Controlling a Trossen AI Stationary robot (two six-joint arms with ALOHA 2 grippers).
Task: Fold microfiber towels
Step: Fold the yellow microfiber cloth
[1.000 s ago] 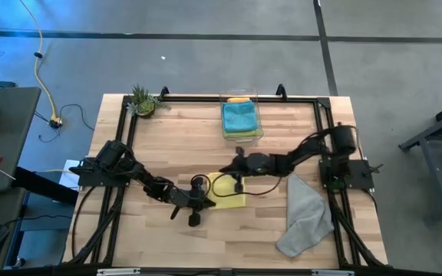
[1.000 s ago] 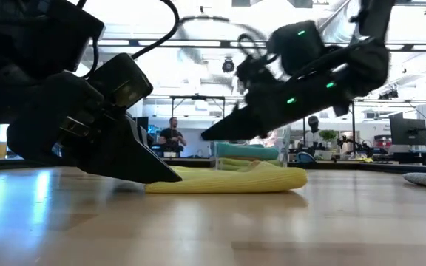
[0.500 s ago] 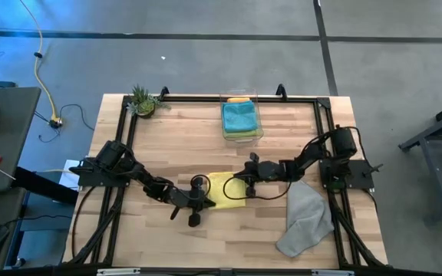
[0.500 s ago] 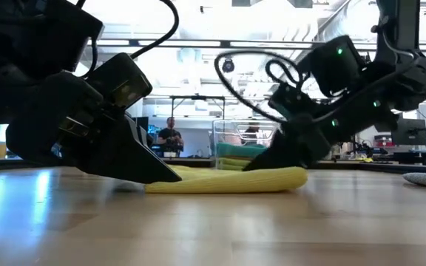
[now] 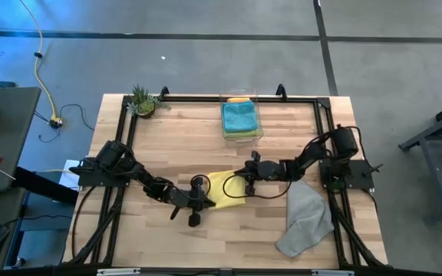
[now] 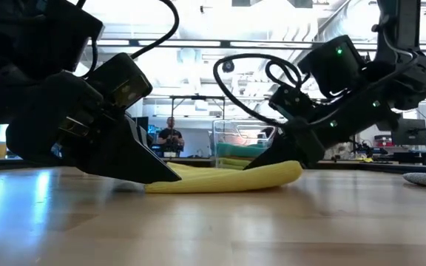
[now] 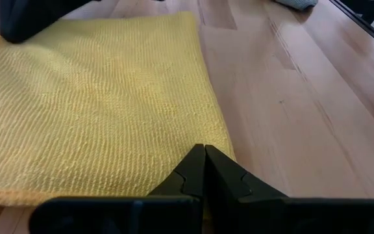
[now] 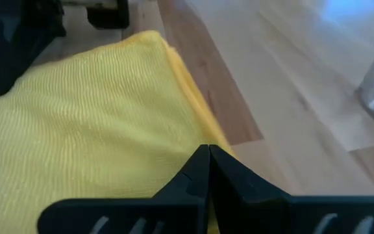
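A yellow towel (image 5: pixel 225 188) lies folded flat on the wooden table, mid-table. My left gripper (image 5: pixel 209 201) is shut, with its tips on the towel's near-left corner. My right gripper (image 5: pixel 243 184) is also shut and sits on the far-right corner. In the low view the left gripper (image 6: pixel 170 174) and the right gripper (image 6: pixel 256 165) slant down onto the two ends of the yellow towel (image 6: pixel 220 180). A grey towel (image 5: pixel 306 218) lies crumpled at the table's near right. Teal and yellow towels sit in a clear bin (image 5: pixel 242 119). My left gripper rests its shut fingertips (image 7: pixel 204 155) on top of the yellow towel's near-left corner (image 7: pixel 193 133), slanting down from the table's left. The towel lies flat on the table under them. My right gripper presses its shut fingertips (image 8: pixel 208 156) on the far-right corner (image 8: pixel 184 140), slanting down from the table's right. That end of the towel (image 6: pixel 276 174) is tipped up a little.
The clear bin stands at the table's far middle and a small potted plant (image 5: pixel 143 101) at the far left corner. A black frame (image 5: pixel 206 98) runs round the table's edges. Bare wood shows between the yellow towel and the bin.
My right gripper has drawn back from above the towel toward the table's right edge. It has sunk and rolled a little, landing on the towel's far-right corner. That end of the towel now sits slightly raised. My left gripper has kept still.
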